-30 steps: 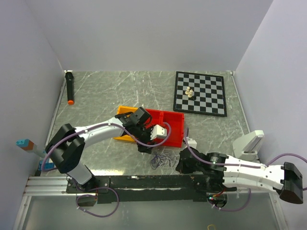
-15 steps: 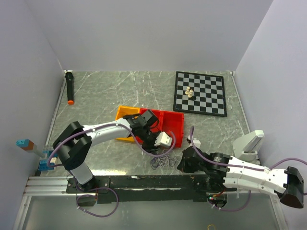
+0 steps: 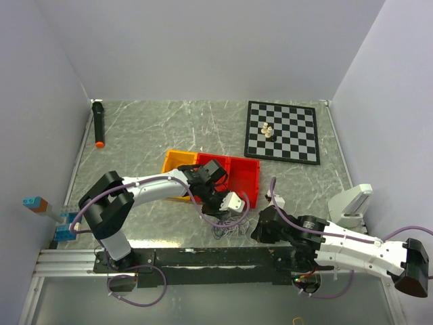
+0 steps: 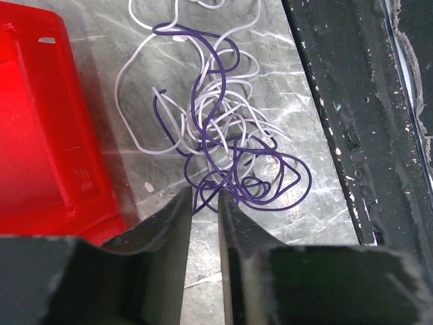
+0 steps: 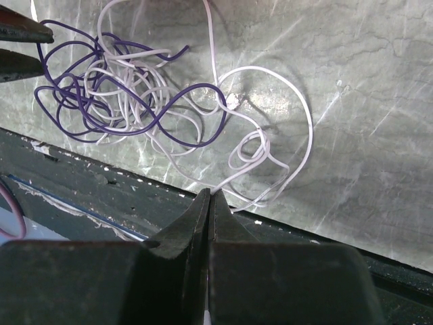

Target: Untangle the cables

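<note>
Purple and white, the cables lie as one loose clump on the marbled table. They sit at the lower centre of the overhead view, just beside the black rail along the near edge. No orange strand shows.

In the left wrist view the purple wire winds through the white loops in mid-frame. Its lowest loop reaches the mouth of the left gripper, whose jaws stand narrow with a slit between them. The loop does not look pinched.

The right gripper, at the bottom centre of its own view, has its fingers pressed together on a white strand. It is over the rail, at the edge of a wide white loop. A red bin fills the left of the left wrist view, close to the clump.

The risk, as I judge it, is that only the right gripper's hold on a white strand pins the clump. A pull by the left arm could drag the whole tangle, tighten the crossings, or take a white strand along with the purple.
</note>
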Tool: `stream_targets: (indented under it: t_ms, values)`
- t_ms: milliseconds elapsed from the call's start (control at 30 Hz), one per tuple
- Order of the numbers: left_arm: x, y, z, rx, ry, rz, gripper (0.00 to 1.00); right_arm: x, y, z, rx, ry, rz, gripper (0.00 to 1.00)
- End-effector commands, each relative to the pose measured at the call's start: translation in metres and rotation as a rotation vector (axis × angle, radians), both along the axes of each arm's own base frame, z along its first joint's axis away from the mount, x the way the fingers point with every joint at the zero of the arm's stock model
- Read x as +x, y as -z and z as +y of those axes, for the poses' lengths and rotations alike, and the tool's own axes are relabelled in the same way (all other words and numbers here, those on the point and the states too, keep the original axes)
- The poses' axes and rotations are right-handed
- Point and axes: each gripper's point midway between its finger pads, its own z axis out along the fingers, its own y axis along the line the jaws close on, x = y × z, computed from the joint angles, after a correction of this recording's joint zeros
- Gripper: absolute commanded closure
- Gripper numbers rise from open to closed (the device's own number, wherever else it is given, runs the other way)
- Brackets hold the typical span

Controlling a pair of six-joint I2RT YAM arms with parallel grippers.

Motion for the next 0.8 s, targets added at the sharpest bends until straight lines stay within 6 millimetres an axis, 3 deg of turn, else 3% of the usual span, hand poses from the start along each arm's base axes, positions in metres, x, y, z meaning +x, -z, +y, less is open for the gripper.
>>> stream_targets:
  t_ms: [0, 333, 433, 600, 767]
  values:
    - [0.000, -0.002, -0.005, -0.023, 0.026, -0.011, 0.76, 0.002, -0.003, 0.000, 0.008, 0.006, -0.008, 1.00]
    - [-0.003, 0.007, 0.002, -0.007, 0.016, -0.015, 0.68, 0.007, -0.009, 0.001, 0.011, 0.010, -0.027, 1.00]
    - [0.001, 0.005, -0.002, -0.015, 0.003, -0.027, 0.75, 0.009, -0.012, 0.002, 0.019, 0.014, -0.035, 1.00]
    - [0.006, -0.004, -0.007, -0.026, -0.021, -0.032, 0.97, 0.010, -0.015, 0.003, 0.019, 0.015, -0.038, 1.00]
    - [0.005, -0.039, -0.001, -0.023, -0.076, -0.028, 0.99, 0.012, -0.020, 0.002, 0.022, 0.021, -0.051, 1.00]
